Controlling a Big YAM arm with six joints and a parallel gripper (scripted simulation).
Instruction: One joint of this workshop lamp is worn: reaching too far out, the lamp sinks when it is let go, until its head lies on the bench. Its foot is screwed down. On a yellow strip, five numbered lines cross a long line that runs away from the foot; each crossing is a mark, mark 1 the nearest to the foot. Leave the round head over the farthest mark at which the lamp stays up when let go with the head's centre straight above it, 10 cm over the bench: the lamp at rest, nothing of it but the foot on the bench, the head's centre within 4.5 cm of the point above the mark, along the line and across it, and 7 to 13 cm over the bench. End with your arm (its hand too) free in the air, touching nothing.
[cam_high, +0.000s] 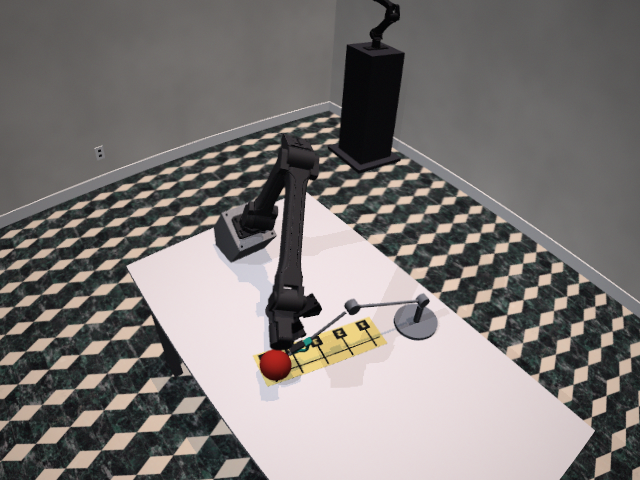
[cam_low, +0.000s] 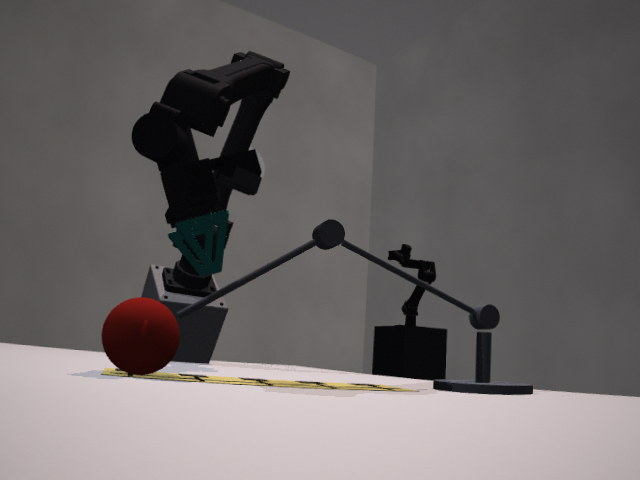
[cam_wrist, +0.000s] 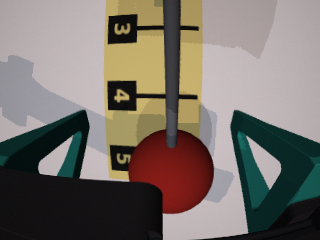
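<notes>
The lamp's round red head (cam_high: 275, 363) lies on the bench at the far end of the yellow strip (cam_high: 330, 347), on mark 5 (cam_wrist: 123, 158). In the side view the head (cam_low: 140, 335) touches the strip. Its thin grey rod (cam_low: 248, 276) rises to the elbow joint (cam_low: 328, 234), and a second rod drops to the joint (cam_low: 484, 316) over the round grey foot (cam_high: 415, 322). My gripper (cam_low: 201, 248) hangs open and empty above the rod, just behind the head. In the wrist view its green fingers stand wide on either side of the head (cam_wrist: 171, 170), not touching it.
My arm's grey base (cam_high: 241, 236) stands at the far side of the white bench. A black pedestal (cam_high: 368, 105) with another arm stands on the floor in the room's corner, away from the bench.
</notes>
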